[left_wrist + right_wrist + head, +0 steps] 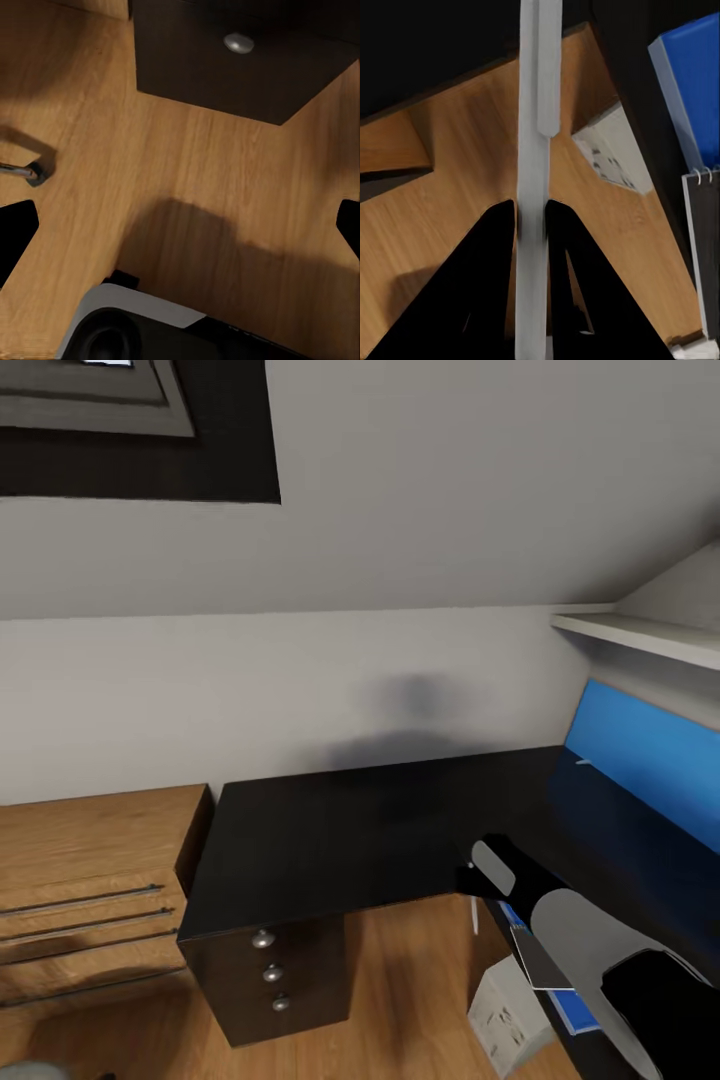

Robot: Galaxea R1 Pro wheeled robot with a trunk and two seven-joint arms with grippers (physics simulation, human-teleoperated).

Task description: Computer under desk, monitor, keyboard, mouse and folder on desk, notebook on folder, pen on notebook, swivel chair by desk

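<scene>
The desk has a glossy black top, a blue back panel and a black drawer unit. My right gripper hovers over the desk's inner front edge, shut on the pen, a thin pale stick hanging below it. In the right wrist view the pen runs between the two black fingers. The blue folder lies on the desk with the grey spiral notebook on it. The white computer stands under the desk. My left gripper is open above the wooden floor.
A low wooden chest of drawers stands against the desk's left end. A white shelf hangs above the blue panel under the sloped wall. A castor on a chrome leg rests on the floor near the drawer unit.
</scene>
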